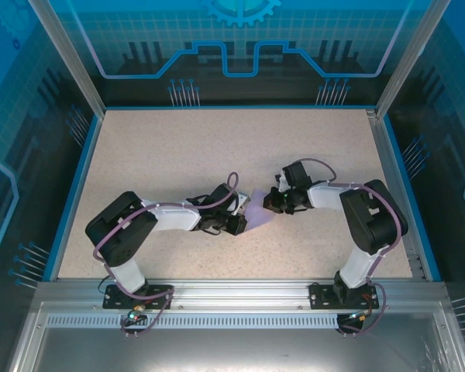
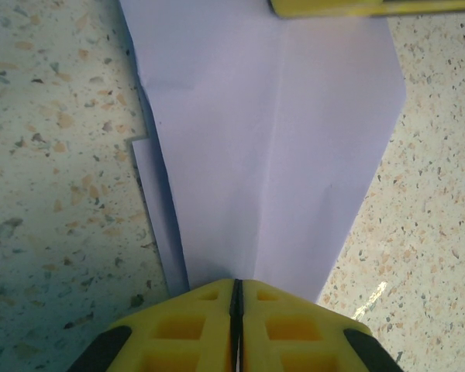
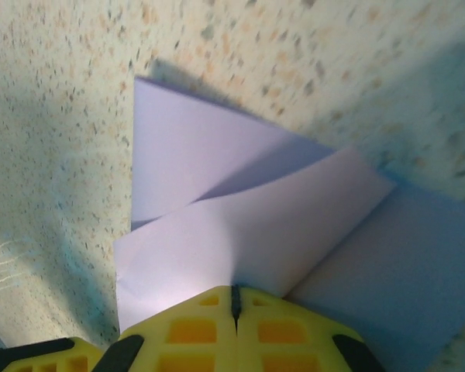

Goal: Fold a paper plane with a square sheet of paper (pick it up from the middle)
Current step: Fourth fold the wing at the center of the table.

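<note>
Left pincer (image 2: 235,298): jaws closed, pinching the near end of the paper (image 2: 271,139) right on its centre crease. Right pincer (image 3: 234,302): closed on the opposite edge, with one flap curling up off the desk (image 3: 62,116). Paper spans pincer to pincer, mostly flat. My read: the left grip holds it still while the right moves the loose flap.

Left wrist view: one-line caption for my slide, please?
Left gripper shut on the creased lavender paper, speckled table beneath.

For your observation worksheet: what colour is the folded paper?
The paper is plain lavender-purple; left wrist view shows it best.
</note>
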`<action>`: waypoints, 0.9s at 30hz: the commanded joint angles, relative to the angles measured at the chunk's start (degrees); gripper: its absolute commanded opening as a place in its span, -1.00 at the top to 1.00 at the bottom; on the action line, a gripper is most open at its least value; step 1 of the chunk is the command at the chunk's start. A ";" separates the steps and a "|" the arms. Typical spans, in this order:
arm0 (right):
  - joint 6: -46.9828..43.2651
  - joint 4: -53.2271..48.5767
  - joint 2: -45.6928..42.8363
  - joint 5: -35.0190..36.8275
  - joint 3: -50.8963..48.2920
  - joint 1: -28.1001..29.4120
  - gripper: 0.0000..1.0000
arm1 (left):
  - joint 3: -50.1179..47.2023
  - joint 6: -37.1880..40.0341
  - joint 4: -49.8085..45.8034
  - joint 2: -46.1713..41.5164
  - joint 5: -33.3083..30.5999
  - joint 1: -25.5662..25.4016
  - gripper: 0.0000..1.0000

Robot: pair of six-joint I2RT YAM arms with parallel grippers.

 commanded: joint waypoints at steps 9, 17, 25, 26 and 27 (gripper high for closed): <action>-6.58 -6.12 5.44 9.48 7.41 -8.57 0.91 | -3.96 1.68 -13.49 2.03 -3.23 -0.37 0.78; -6.71 -8.72 5.62 9.85 10.29 -9.52 0.90 | -4.21 1.13 -13.34 0.66 -2.33 -0.39 0.77; -7.79 -9.93 0.15 6.07 9.80 -9.91 0.81 | -0.45 0.71 -13.76 -0.57 -0.21 -0.37 0.74; -7.66 -9.74 -1.26 5.53 8.75 -9.57 0.78 | 0.16 0.69 -13.92 -0.67 -0.05 -0.33 0.73; -7.39 -9.24 -2.89 4.76 7.42 -9.20 0.72 | 1.16 0.69 -14.10 -0.96 0.14 -0.41 0.72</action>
